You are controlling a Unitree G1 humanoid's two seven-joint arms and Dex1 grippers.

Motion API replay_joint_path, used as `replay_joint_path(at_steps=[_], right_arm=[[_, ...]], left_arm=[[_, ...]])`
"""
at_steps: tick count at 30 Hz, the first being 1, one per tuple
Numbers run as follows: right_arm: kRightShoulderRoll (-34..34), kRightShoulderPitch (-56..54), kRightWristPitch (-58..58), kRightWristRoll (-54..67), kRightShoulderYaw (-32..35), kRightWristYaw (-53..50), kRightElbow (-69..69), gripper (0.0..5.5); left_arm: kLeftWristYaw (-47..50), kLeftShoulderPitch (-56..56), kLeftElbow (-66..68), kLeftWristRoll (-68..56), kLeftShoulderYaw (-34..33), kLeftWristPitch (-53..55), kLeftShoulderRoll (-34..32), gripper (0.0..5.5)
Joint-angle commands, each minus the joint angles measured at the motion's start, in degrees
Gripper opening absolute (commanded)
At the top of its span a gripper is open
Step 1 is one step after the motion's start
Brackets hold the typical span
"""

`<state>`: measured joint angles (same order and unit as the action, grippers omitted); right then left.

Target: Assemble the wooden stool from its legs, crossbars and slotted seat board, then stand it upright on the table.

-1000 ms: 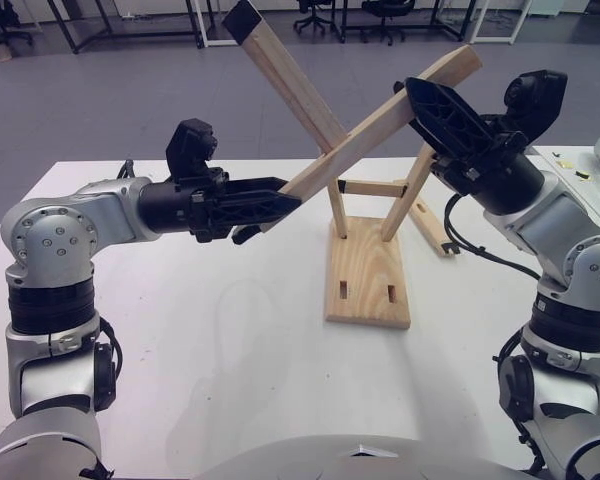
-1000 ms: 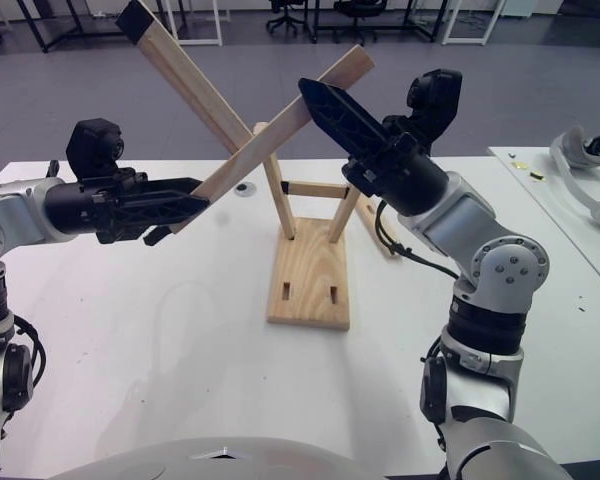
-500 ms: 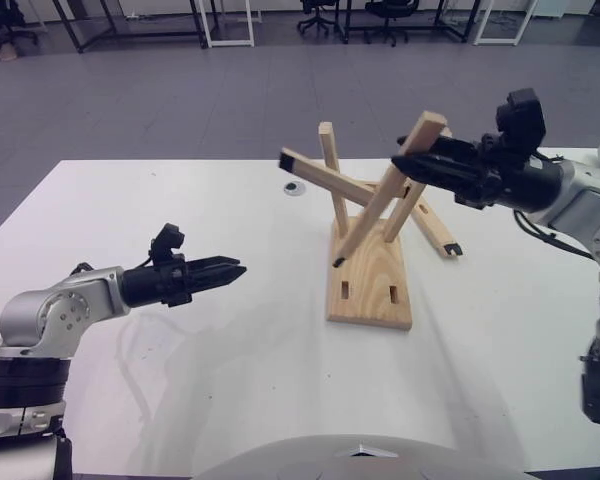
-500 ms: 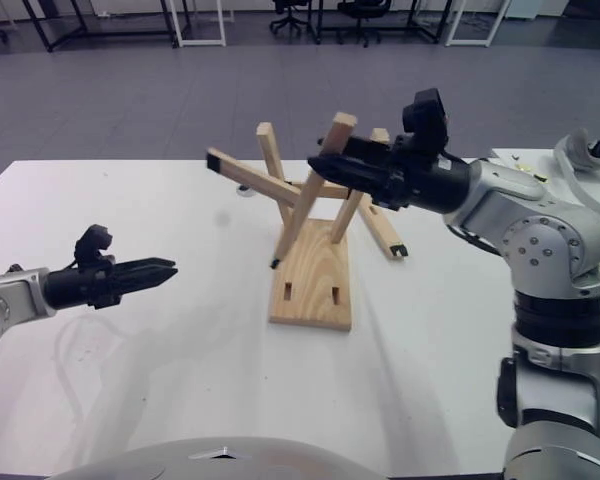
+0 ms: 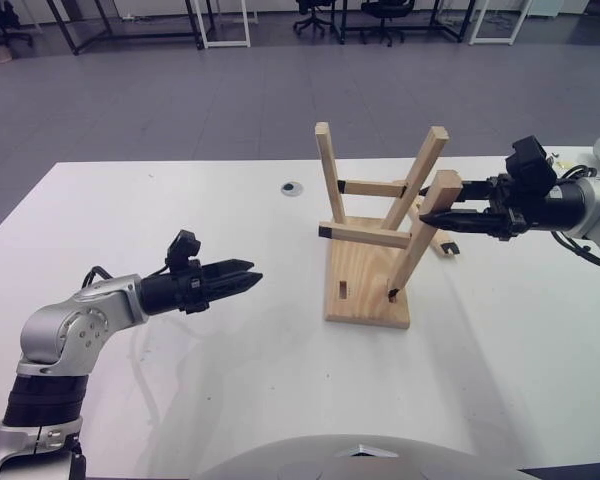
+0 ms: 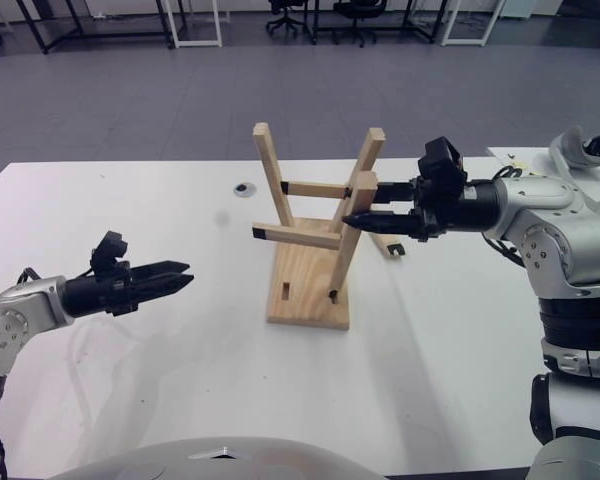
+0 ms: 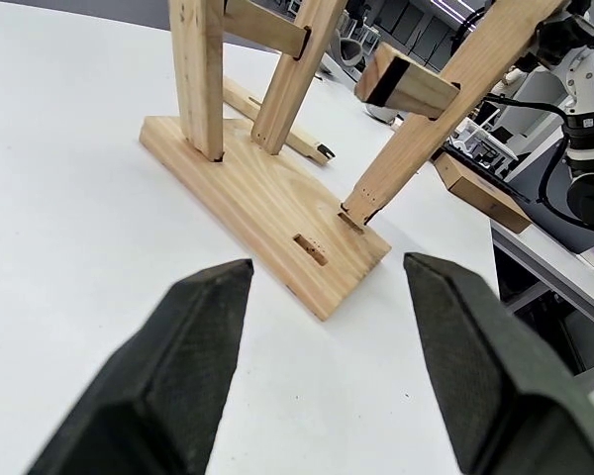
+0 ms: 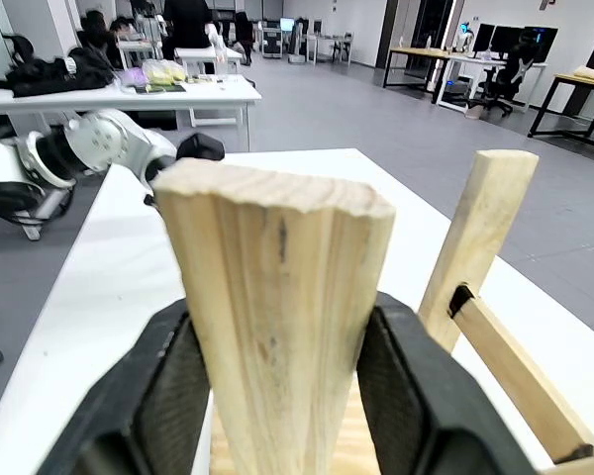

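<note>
Item: wooden stool, part-built, upside down at centre right of the head views. Change: a second ago both grippers held the third leg (image 5: 416, 238) and its crossbar (image 5: 364, 235) high over the table (image 5: 230, 400). Since then the left gripper (image 5: 248, 279) has let go and dropped to lower left, fingers (image 7: 183, 371) spread, empty and well apart from the stool. The right gripper (image 5: 428, 214) has swung the leg down, so its foot now sits at the front right slot of the seat board (image 5: 366, 304); whether it is fully seated cannot be told. Judgement: third leg nearly placed, front left slot (image 5: 342, 290) still open. Tool: right gripper pinches the leg's top end, reaching in from the right. A loose piece (image 5: 446, 244) lies to the right of the board, by its back right corner.
</note>
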<state>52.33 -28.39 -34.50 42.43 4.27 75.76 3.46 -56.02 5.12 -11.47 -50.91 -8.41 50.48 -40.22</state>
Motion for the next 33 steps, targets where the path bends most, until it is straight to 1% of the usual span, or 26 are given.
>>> replay_joint_path(at_steps=[1, 7, 13, 19, 22, 27, 31, 33], right_arm=[[-0.2, 0.8, 1.1, -1.4, -0.1, 1.2, 0.2, 2.05], [-1.7, 1.7, 1.1, -2.1, -0.2, 0.9, 0.7, 2.05], [-3.0, 6.2, 1.5, -2.2, 1.0, -1.0, 2.1, 2.04], [-1.0, 5.5, 6.3, -7.2, -1.2, 4.8, -9.7, 2.04], [0.4, 0.7, 8.8, -10.1, -4.0, 8.8, -16.9, 2.04], [2.0, -8.5, 13.2, -15.6, -12.0, 16.2, -25.3, 2.04], [3.8, -13.9, 15.0, -14.3, -19.2, 16.7, -27.9, 2.04], [4.6, -12.7, 14.8, -12.4, -20.6, 16.7, -26.9, 2.04]], left_arm=[[-0.6, 0.3, -0.6, 1.6, 0.7, -0.8, -0.9, 2.81], [-1.3, 1.0, -0.2, 2.0, 0.6, -0.6, -1.0, 2.81], [-1.6, 1.3, -1.0, 1.6, 0.4, 0.2, -1.5, 2.81], [-0.8, 0.4, -2.5, 1.1, 0.3, 0.4, -0.5, 2.81], [-0.6, 0.3, -2.7, 1.1, 0.6, 0.4, -0.1, 2.81], [0.2, 0.0, -3.8, 0.7, 1.0, 0.5, 1.2, 2.81], [1.6, -1.5, -5.2, 0.4, 0.8, 0.3, 2.9, 2.81], [2.4, -2.5, -6.1, 0.1, 0.6, 0.2, 3.5, 2.81]])
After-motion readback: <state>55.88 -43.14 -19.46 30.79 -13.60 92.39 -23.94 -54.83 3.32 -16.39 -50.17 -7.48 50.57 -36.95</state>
